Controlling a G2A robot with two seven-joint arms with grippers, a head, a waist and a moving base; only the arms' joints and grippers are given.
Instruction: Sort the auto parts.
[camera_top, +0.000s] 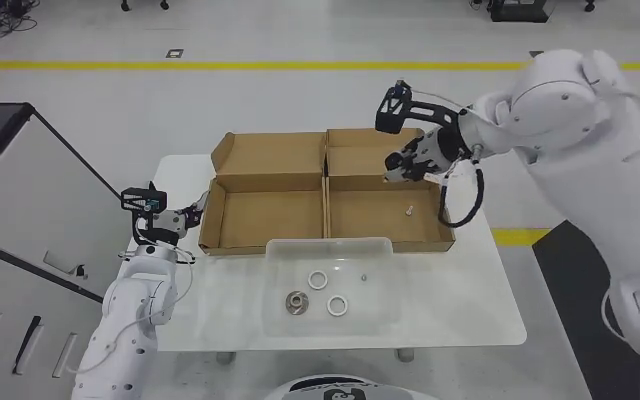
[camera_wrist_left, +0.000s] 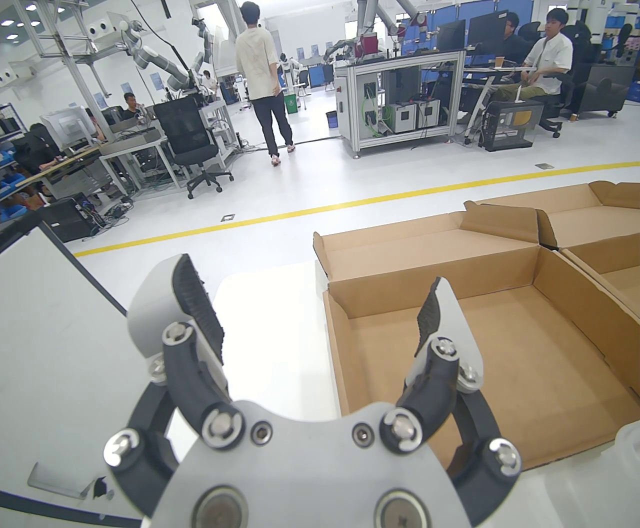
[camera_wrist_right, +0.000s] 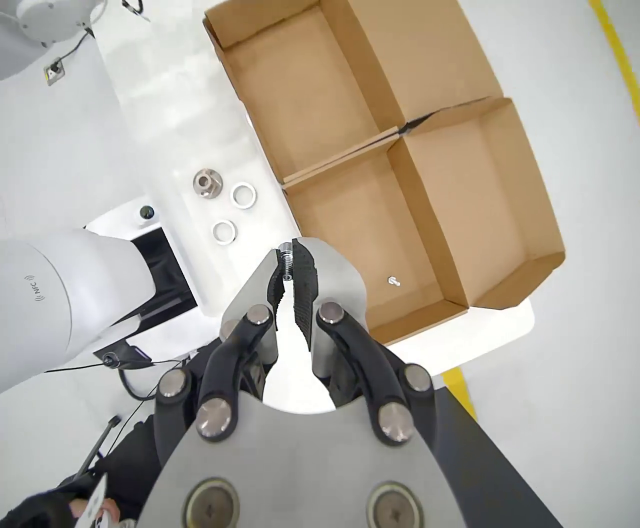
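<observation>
Right pincer (camera_wrist_right: 289, 252): narrow, tips pinched on a small screw (camera_wrist_right: 286, 261), high above the right-hand cardboard box (camera_wrist_right: 360, 220). A second screw (camera_wrist_right: 394, 281) lies loose on that box's floor. Left pincer (camera_wrist_left: 311, 282): wide, nothing in it, over the tabletop (camera_wrist_left: 265, 350) just beside the left-hand cardboard box (camera_wrist_left: 500, 360).

Left in the clear tray (camera_top: 372, 300): flanged bushing (camera_wrist_right: 206, 182), a ring (camera_wrist_right: 244, 195), another ring (camera_wrist_right: 224, 232), one more small part.

Step in hand, as judged: deposit the held screw with its like.

Notes for doing it well:
- Centre over the box floor, away from the wall shared with the neighbouring box (exact offset from that wall cannot be told from here).
- Descend below the rim before parting the tips; a drop from this height would likely bounce or roll.
- Open only slightly, since the screw is gripped by the very tips and may cling to the ribbed pads.
</observation>
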